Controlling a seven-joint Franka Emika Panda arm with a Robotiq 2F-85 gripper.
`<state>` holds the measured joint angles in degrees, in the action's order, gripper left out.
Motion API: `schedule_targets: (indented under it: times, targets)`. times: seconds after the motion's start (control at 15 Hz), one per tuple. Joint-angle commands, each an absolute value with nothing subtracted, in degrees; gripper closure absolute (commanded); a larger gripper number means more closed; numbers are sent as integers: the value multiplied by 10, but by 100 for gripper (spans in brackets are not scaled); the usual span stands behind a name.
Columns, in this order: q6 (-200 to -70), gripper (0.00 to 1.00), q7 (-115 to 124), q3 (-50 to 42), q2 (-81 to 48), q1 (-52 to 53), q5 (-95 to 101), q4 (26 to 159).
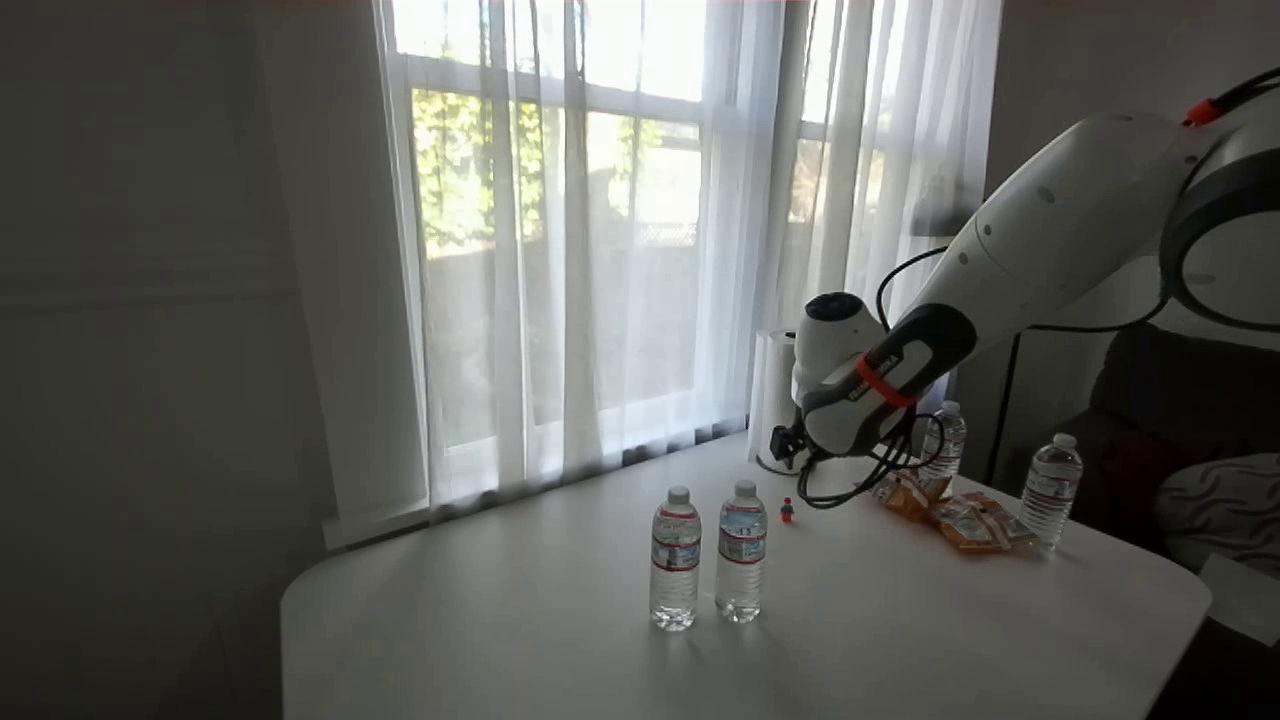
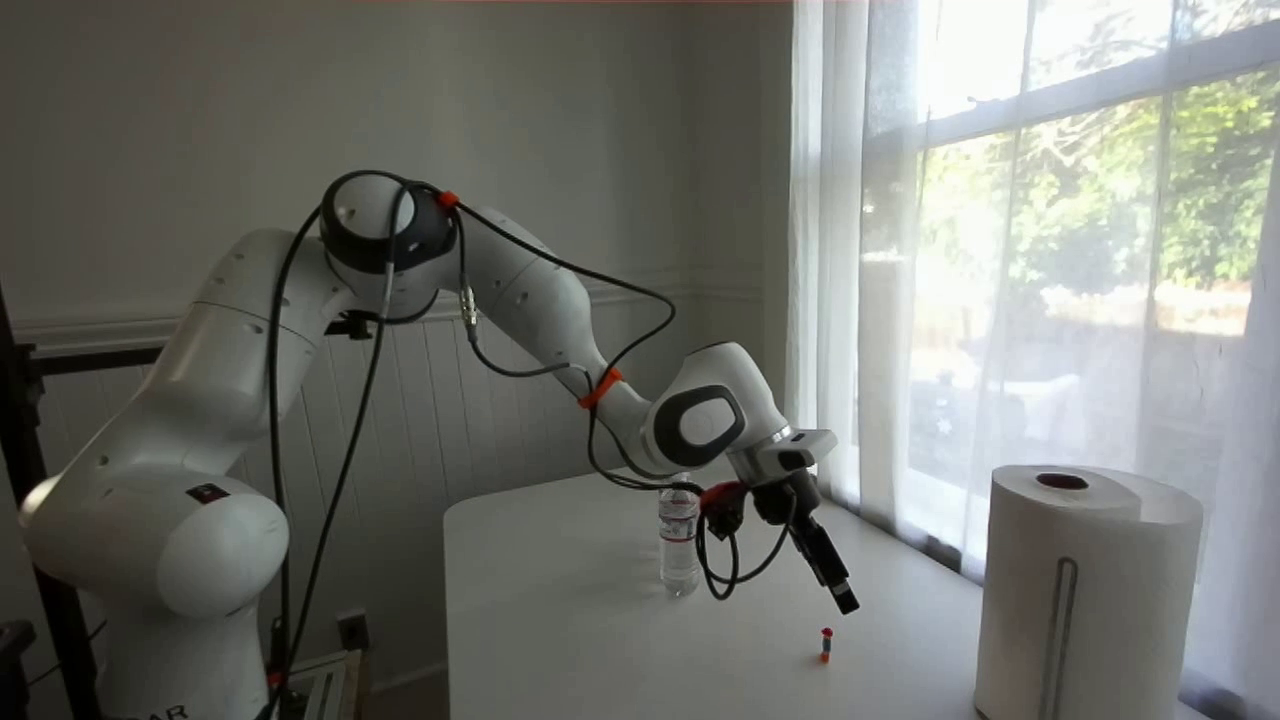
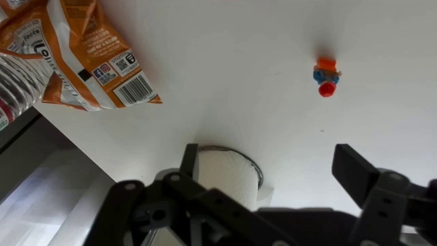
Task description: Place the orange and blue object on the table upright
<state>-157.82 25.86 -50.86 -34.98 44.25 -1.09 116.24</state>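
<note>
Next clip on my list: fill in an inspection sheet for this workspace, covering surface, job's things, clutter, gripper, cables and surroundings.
Surface: pale, smooth table.
Job's things: small orange-and-blue figure with a red top, standing upright on the table in both exterior views.
Clutter: four water bottles, two orange snack packets, a paper towel roll.
Gripper: open, above the table, apart from the figure; in its grasp, nothing seen.
Cables: black cables along the arm, looping near the gripper.
Surroundings: sheer window curtains, plain wall; people, nothing seen.
</note>
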Motion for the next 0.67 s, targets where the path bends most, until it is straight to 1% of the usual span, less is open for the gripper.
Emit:
schedule_targets:
  times: [0.0, 0.27, 0.6]
  targets:
    - [-1532, 0, 284, -495, -307, 431, 45, 1160]
    - [-1491, 0, 304, -482, -282, 421, 87, 1156]
    - [-1435, 0, 326, -443, -247, 387, 132, 1145]
